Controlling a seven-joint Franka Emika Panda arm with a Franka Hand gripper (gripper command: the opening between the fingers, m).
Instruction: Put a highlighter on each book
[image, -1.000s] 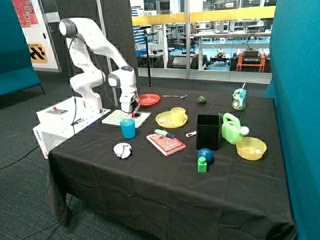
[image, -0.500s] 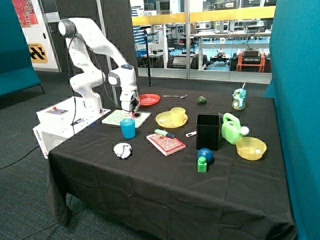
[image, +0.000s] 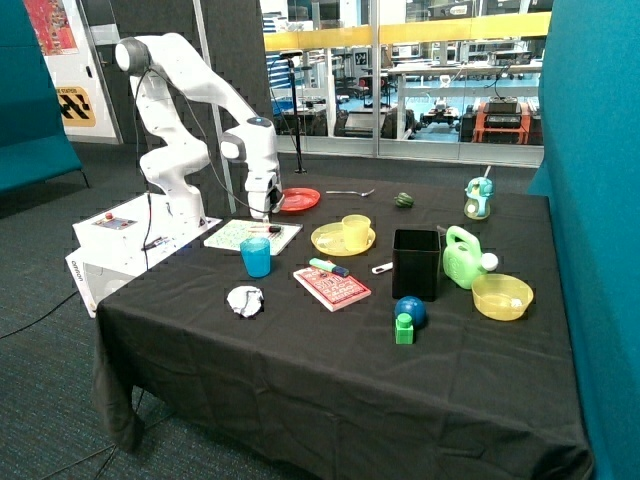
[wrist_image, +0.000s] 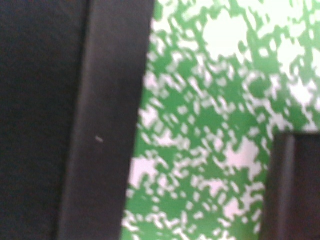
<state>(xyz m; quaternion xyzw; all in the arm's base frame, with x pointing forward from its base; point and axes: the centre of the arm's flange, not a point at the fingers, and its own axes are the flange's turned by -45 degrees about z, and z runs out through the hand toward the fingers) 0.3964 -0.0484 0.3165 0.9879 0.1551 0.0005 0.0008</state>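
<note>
The white Franka arm's gripper (image: 266, 209) is hanging just above the far edge of the large flat white book with the green speckled cover (image: 238, 236), close to the round red plastic plate (image: 298, 199). In the wrist view that speckled cover (wrist_image: 210, 125) is filling the space between two dark fingers (wrist_image: 107, 120), so the gripper looks spread and empty.

On the speckled book a slim reddish highlighter pen (image: 261, 229) appears to be lying flat near the edge beside the yellow plate, just behind the small blue plastic cup (image: 256, 256). It is tiny in the outside view, so that reading is tentative.

Moving along, the small red patterned book (image: 332, 287) is sitting near the middle of the black cloth-covered table (image: 300, 380), and a green highlighter with a dark cap (image: 329, 267) is resting across its far corner.

Judging from this, both books are already carrying a pen, and the step in hand looks like the lift away after the release over the second book. That calls for lifting straight up and clear, without clipping the pen, the blue cup or the red plate.
</note>
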